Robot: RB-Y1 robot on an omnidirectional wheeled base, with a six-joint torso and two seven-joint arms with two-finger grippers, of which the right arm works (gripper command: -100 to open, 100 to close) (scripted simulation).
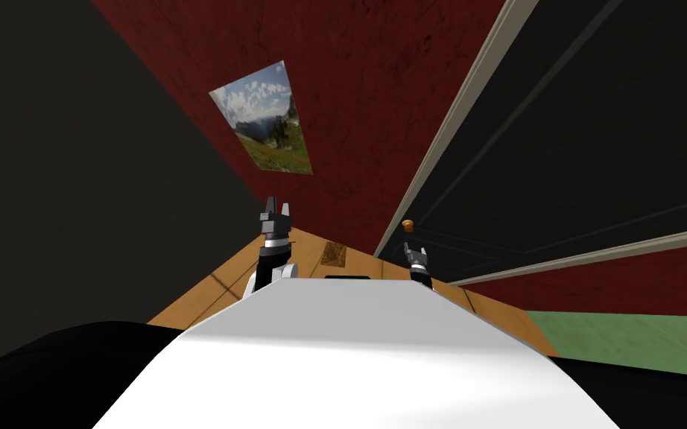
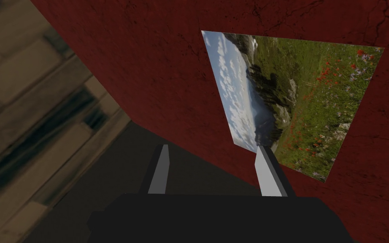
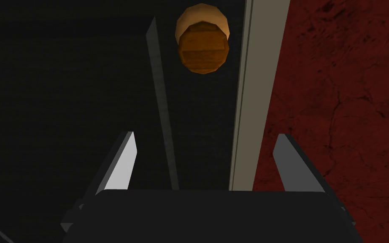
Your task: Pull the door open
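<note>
Fingers (image 3: 122, 164) of our right gripper (image 3: 206, 135) stand wide apart and hold nothing. We record the gripper pointed at the dark door (image 3: 63, 84), with the round brown knob (image 3: 202, 44) ahead of the fingertips and roughly in line with the gap between them. Knob and fingers are apart, not touching.

The knob sits near the door's edge, just beside the pale frame (image 3: 252, 105), and the door's edge lies against that frame. A thin grey moulding strip (image 3: 162, 105) runs along the door face on the knob's far side from the frame and passes between our fingers toward the gripper body. Beyond the frame is a cracked red wall (image 3: 349, 105). One finger lies over the door, the other over the wall.

From the head view, the right gripper (image 1: 415, 255) is in front of the door (image 1: 558, 149), with the knob (image 1: 407, 223) near, just past its tips. The frame (image 1: 454, 119) separates the door from the red wall (image 1: 372, 74). A wooden floor (image 1: 312, 261) lies beneath both arms.

Our left gripper (image 1: 275, 212) is raised on the left side, well apart from the door. Its fingers (image 2: 160, 173) are likewise spread wide and empty.
</note>
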